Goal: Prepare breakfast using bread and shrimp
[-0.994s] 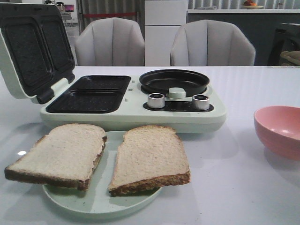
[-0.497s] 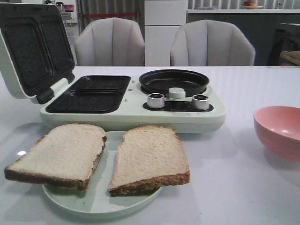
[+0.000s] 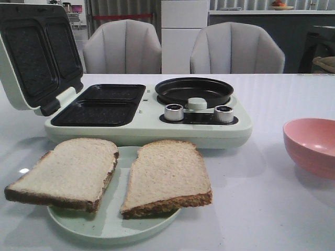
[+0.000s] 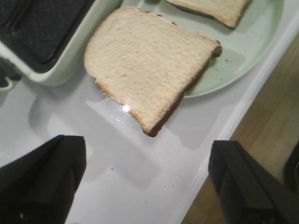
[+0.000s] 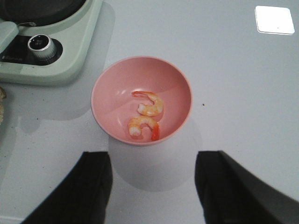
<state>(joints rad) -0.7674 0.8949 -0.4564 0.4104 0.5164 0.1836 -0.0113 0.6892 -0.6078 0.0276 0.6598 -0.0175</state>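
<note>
Two bread slices lie on a pale green plate at the front: the left slice overhangs the rim, the right slice lies beside it. The left slice also shows in the left wrist view. Two shrimp lie in a pink bowl, which shows at the right in the front view. My left gripper is open and empty, above the table edge near the left slice. My right gripper is open and empty, above the table just short of the bowl.
A pale green breakfast maker stands behind the plate, with its lid open, two black sandwich plates, a round black pan and two knobs. Two grey chairs stand behind the table.
</note>
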